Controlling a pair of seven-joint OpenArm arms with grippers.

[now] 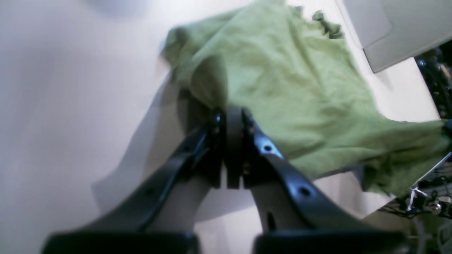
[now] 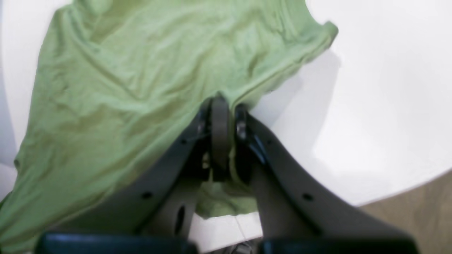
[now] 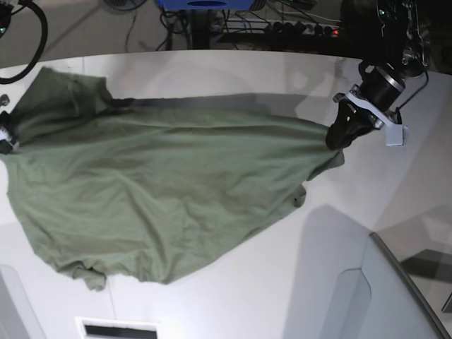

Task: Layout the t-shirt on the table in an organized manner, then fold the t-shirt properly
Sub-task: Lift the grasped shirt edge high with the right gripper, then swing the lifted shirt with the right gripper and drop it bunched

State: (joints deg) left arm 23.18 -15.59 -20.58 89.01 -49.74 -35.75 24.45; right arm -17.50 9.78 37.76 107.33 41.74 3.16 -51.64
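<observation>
1. Black fingers of my left pincer [image 1: 233,116] fill the foreground of the left wrist view, pressed together on a bunched edge of the t-shirt [image 1: 282,91].
2. My right pincer [image 2: 220,106] is likewise clamped on the shirt, its jaws pressed together over a hemmed edge, with a fold of green cloth hanging down between the fingers [image 2: 242,121].
3. From the base view, the t-shirt [image 3: 162,191] lies spread across the table [image 3: 226,296], stretched between my two arms, which are well apart.
4. My left pincer [image 3: 337,138] pulls one end of the cloth to a point on that view's right, lifted slightly so it casts a shadow on the white top.
5. My right arm sits at the far left edge of the base view, mostly out of frame.
6. The shirt is a plain olive-green, soft and heavily creased, with wrinkles fanning out from each gripped spot.
7. Its lower edge curves loosely, and one corner near the bottom left is crumpled.
8. A grey translucent panel [image 3: 367,296] stands at the lower right of the base view, apart from the shirt.
</observation>
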